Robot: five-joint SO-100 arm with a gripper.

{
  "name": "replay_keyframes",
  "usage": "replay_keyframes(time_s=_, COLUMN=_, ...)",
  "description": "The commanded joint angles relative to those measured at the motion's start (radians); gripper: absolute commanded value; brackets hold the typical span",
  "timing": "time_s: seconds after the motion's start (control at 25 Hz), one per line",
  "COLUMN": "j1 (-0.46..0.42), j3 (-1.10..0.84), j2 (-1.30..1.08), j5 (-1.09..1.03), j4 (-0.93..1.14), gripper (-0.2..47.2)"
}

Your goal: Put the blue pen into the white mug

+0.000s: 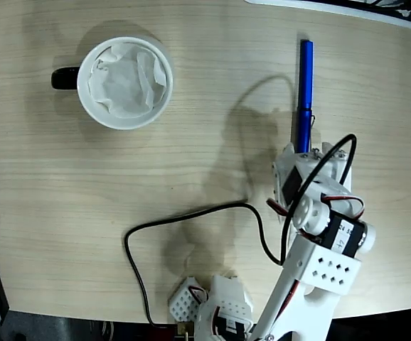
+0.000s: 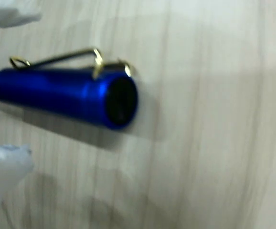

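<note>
Hovering over the near end of the pen [image 1: 304, 89], my hand [image 2: 6, 86] is spread, one fingertip [image 2: 6, 15] on each side of the barrel in the wrist view, and it holds nothing yet. The pen lies flat on the worktop [image 1: 191, 163], running straight up the right of the fixed view, well apart from the mug [image 1: 125, 82] at upper left (paper-lined, black handle pointing left). I judge the pen light and stiff, but its glossy round barrel looks slippery and could roll or squirt out of a loose pinch. The wire clip [image 2: 57, 58] sits on one side by the blunt end, so I would rather close on the plain barrel just past it, squarely across, near enough the middle that it will not tip.
</note>
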Motion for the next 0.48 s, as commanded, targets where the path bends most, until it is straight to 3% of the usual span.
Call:
replay_keyframes(time_s=0.0, j1=0.006, j3=-0.034, j2=0.002, j5=0.002, j4=0.021, gripper=19.5)
replay_keyframes(time_s=0.44, j1=0.015, j3=-0.049, j2=-0.064, j5=-0.005, j4=-0.012, gripper=19.3)
